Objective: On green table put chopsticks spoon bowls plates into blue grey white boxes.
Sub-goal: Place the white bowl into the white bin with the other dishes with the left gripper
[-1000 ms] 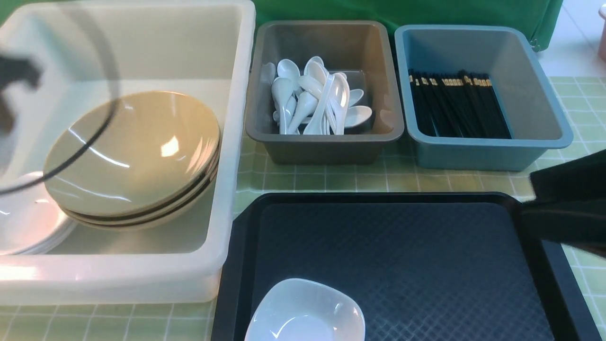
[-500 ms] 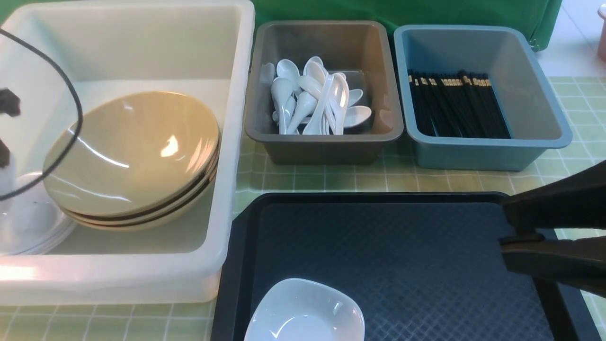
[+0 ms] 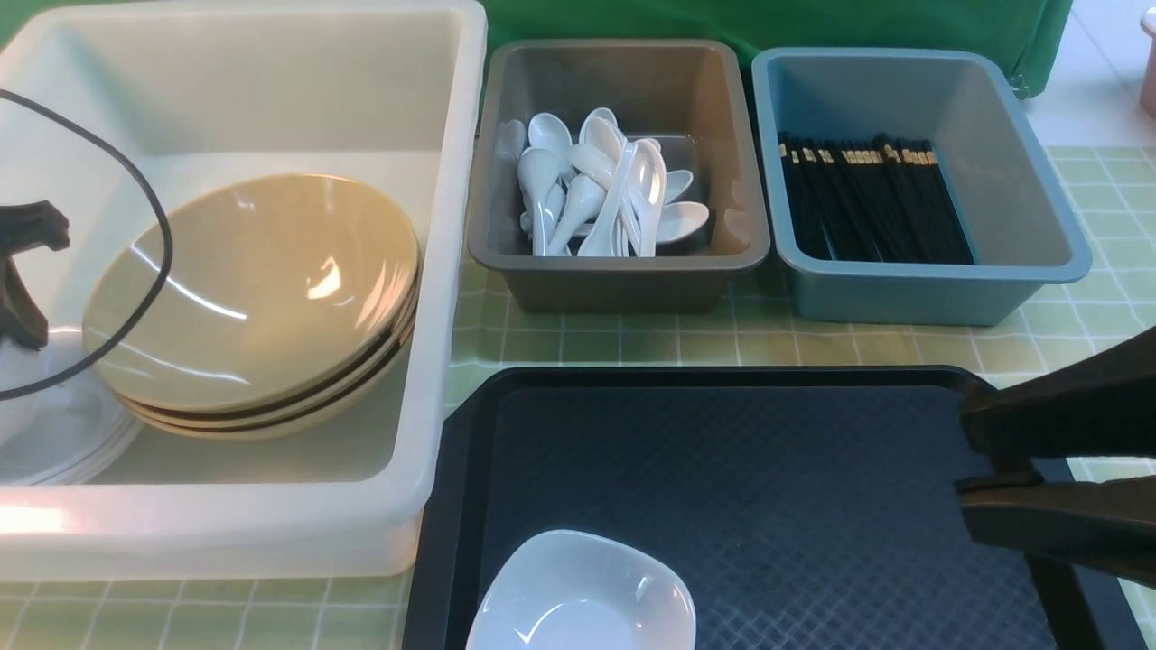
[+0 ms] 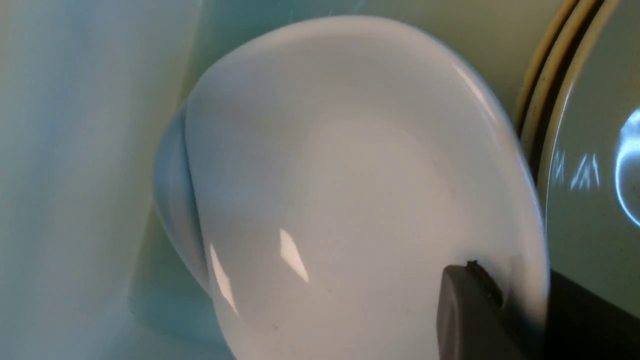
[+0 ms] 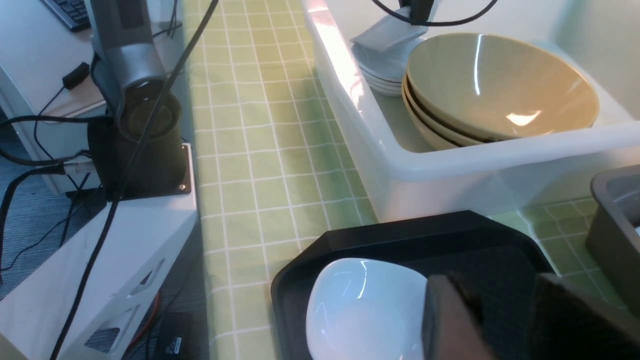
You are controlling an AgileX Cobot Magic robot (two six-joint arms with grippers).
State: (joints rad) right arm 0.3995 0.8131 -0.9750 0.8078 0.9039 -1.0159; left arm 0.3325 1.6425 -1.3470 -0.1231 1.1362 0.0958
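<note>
Green backdrop cloth, grey carpet floor, keyboard on pale desk

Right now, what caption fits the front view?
Glossy tan bowls stacked in big white plastic tub; small white dish on black textured tray.

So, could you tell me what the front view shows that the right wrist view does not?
Only the front view: spoons in the grey box and chopsticks in the blue box. Only the right wrist view: a robot arm's base beside the table. Both: the stacked bowls in the white box and a white plate on the black tray.
</note>
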